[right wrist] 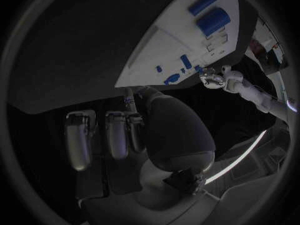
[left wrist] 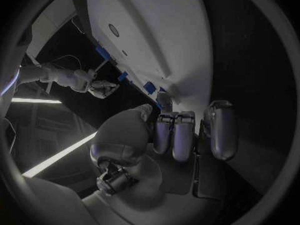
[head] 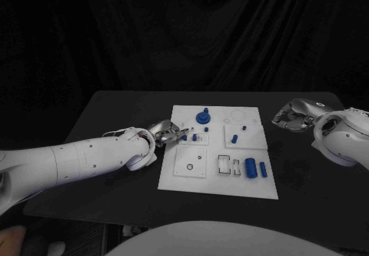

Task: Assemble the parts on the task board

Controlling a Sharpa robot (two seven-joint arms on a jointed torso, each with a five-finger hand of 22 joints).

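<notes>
- Task board [head: 217, 186]: flat white rectangular plate, centred on the matte black table [head: 115, 114].
- Parts: blue round knob [head: 203, 117], two blue cylinders [head: 250, 167] lying near the board's right edge.
- Left hand [head: 166, 133]: metallic, at the board's left edge; whether it holds anything I cannot tell.
- Right hand [head: 294, 114]: fingers curled, holding nothing, off the board's right.

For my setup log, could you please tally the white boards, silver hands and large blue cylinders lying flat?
White task board: 1
Silver hands, left hand and right hand: 2
Large blue cylinders: 2
Total: 5
</notes>
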